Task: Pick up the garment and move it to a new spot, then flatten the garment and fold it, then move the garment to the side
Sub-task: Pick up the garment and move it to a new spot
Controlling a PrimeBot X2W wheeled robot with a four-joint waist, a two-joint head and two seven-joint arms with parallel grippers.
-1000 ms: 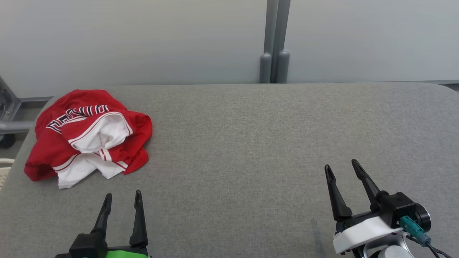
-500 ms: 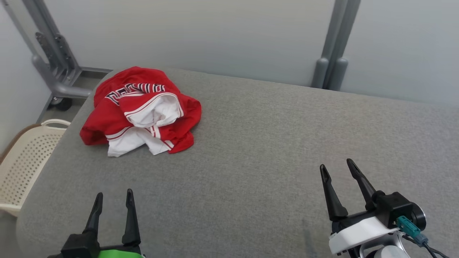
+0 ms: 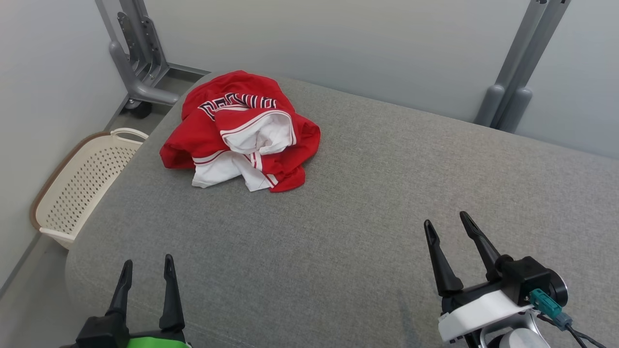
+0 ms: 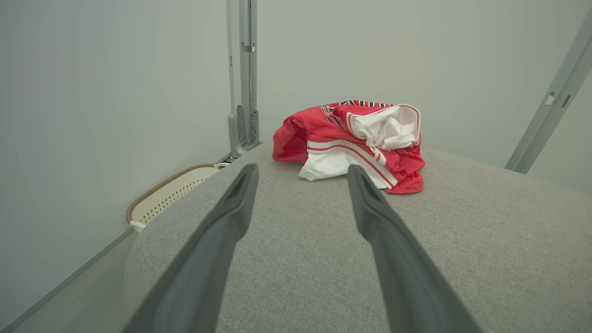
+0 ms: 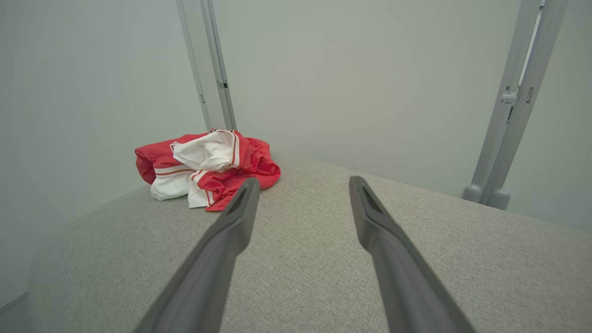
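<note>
A crumpled red and white garment with dark lettering lies in a heap at the far left corner of the grey padded table. My left gripper stands open at the near left edge, well short of the garment, with nothing between its fingers. My right gripper stands open at the near right, far from the cloth and empty. The left wrist view has the garment straight ahead beyond the open left gripper. In the right wrist view the garment lies ahead and to the left of the open right gripper.
A cream perforated basket sits on the floor beside the table's left edge. Grey metal frame posts stand behind the far left corner, and another post rises at the far right. Pale walls close in behind and at left.
The head camera has swung left, so the garment now sits nearer the picture's middle and the basket has come into sight. Both grippers stay open and the garment lies as before.
</note>
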